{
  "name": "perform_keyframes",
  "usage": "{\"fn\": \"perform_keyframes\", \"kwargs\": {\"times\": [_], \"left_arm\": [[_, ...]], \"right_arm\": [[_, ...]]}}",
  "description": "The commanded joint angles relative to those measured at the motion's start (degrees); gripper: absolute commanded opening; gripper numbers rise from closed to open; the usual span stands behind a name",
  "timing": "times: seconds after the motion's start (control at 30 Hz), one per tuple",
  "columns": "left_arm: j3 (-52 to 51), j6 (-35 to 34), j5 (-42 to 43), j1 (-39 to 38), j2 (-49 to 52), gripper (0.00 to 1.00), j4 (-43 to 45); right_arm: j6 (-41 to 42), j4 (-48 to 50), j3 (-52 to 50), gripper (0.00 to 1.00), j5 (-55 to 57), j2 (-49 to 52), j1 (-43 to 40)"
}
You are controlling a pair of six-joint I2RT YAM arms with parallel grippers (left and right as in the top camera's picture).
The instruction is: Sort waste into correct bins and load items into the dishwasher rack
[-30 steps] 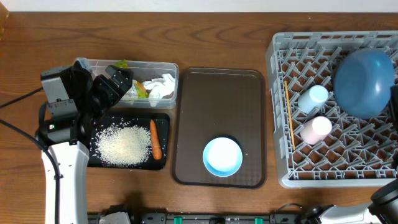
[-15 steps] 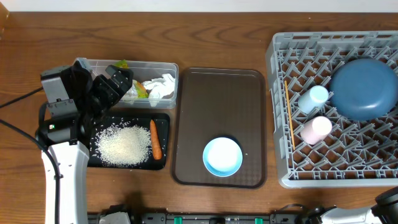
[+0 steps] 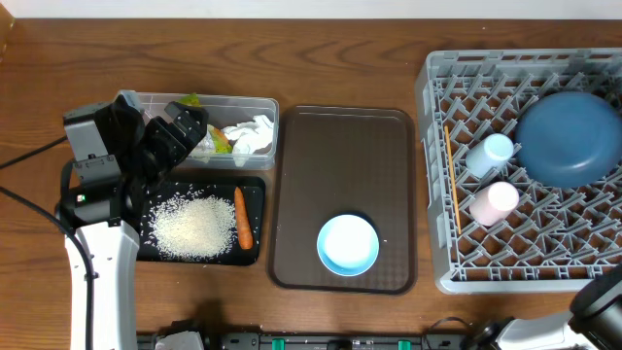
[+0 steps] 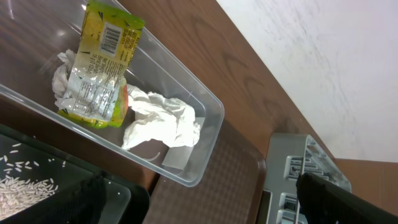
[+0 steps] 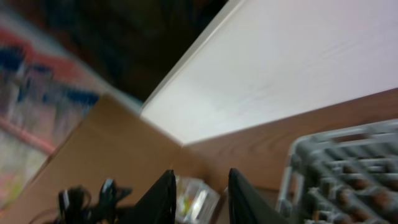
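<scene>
The grey dishwasher rack (image 3: 433, 204) holds the dark blue plate (image 3: 569, 136), a light blue cup (image 3: 489, 154), a pink cup (image 3: 494, 202) and the chopsticks (image 3: 451, 180). The white-and-blue bowl (image 3: 348, 243) sits on the brown tray (image 3: 340, 146). The clear tub (image 3: 267, 105) contains the yellow-green wrapper (image 4: 99, 68) and white tissue (image 4: 165, 118). The black tray (image 3: 255, 190) carries rice (image 3: 194, 226) and the carrot (image 3: 242, 216). My left gripper (image 4: 205, 208) hangs wide open above both bins, holding nothing. My right gripper (image 5: 200, 177) is off the table's near right, its jaws apart and empty.
The right arm's body (image 3: 603, 301) shows at the lower right corner, below the rack. The left arm's base (image 3: 92, 194) stands left of the bins. Bare wooden tabletop (image 3: 340, 68) runs along the back. The right wrist view is blurred.
The dark blue plate dropped from a tilted pose to lying lower in the rack. The right arm shifted at the lower right corner. The left arm has not moved.
</scene>
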Motion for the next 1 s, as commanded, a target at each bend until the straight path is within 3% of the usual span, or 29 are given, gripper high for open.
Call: {"fn": "perform_keyframes", "kwargs": {"times": [0.0, 0.17, 0.3, 0.47, 0.73, 0.9, 0.97], "left_arm": [[0.3, 1.2, -0.7, 0.2, 0.0, 1.00, 0.0], [0.3, 1.2, -0.7, 0.2, 0.0, 1.00, 0.0], [0.3, 1.2, -0.7, 0.2, 0.0, 1.00, 0.0], [0.3, 1.2, -0.7, 0.2, 0.0, 1.00, 0.0], [0.3, 1.2, -0.7, 0.2, 0.0, 1.00, 0.0], [0.3, 1.2, -0.7, 0.2, 0.0, 1.00, 0.0], [0.3, 1.2, -0.7, 0.2, 0.0, 1.00, 0.0]], "right_arm": [[-3.5, -3.0, 0.7, 0.28, -1.9, -0.2, 3.2], [0.9, -10.1, 0.9, 0.24, 5.8, -0.2, 10.1], [-5.9, -20.3, 2.3, 0.25, 13.9, -0.2, 13.7], [-25.8, -48.2, 6.0, 0.24, 25.0, -0.2, 18.5], [-68.0, -87.3, 16.5, 0.25, 39.1, -0.3, 25.0], [-95.1, -120.1, 28.7, 0.27, 69.4, -0.3, 26.9], [-100.4, -126.6, 30.9, 0.25, 81.1, -0.3, 27.3]]}}
